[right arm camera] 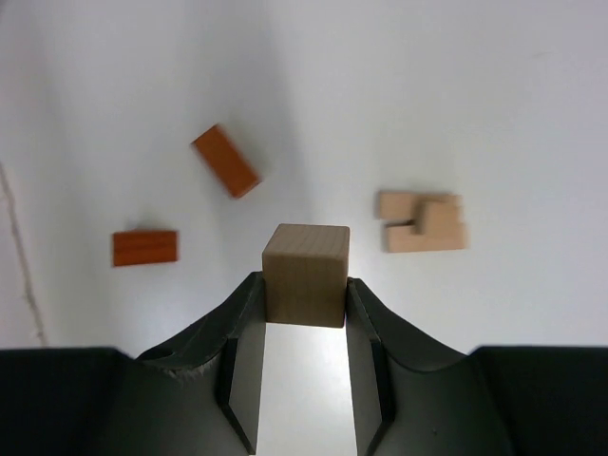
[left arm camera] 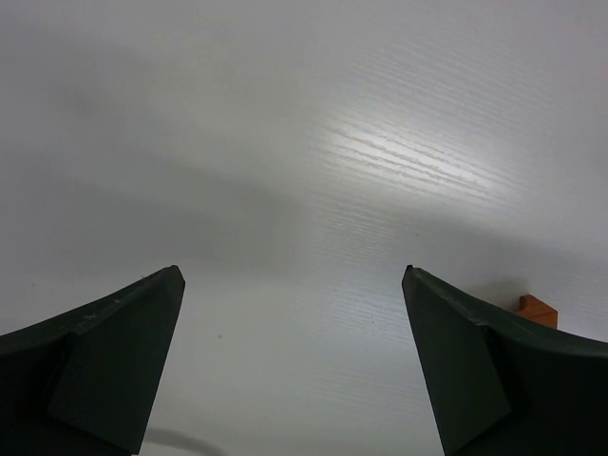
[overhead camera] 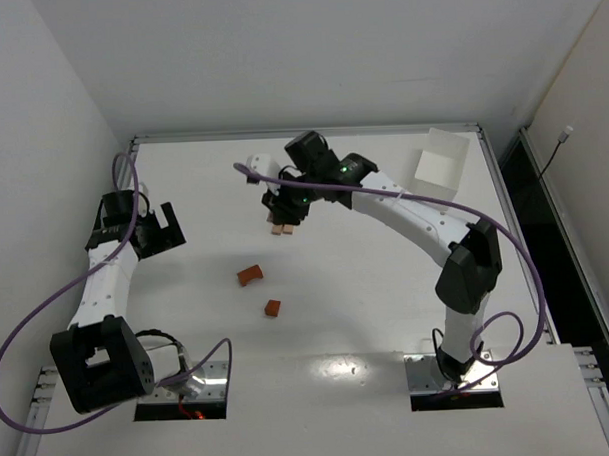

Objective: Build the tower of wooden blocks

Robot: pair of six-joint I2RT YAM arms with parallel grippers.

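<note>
R tool (right arm camera: 304, 285) grips tan cube (right arm camera: 306, 261); L tool (left arm camera: 293, 273) wide open.

Faint wood grain runs across the pale tan cube (right arm camera: 305, 274), and the small stack (right arm camera: 421, 221) is the same pale tan. One bar (right arm camera: 226, 161) and a second bar (right arm camera: 144, 247) are reddish-orange. The table (overhead camera: 387, 295) and the box (overhead camera: 441, 164) are white, the cables (overhead camera: 251, 172) purple, the fingers (right arm camera: 242, 366) black.

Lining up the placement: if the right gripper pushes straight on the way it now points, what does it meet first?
Probably bare table: the held cube aims between the orange blocks and the pale base blocks, missing both. Depth is unclear.
</note>
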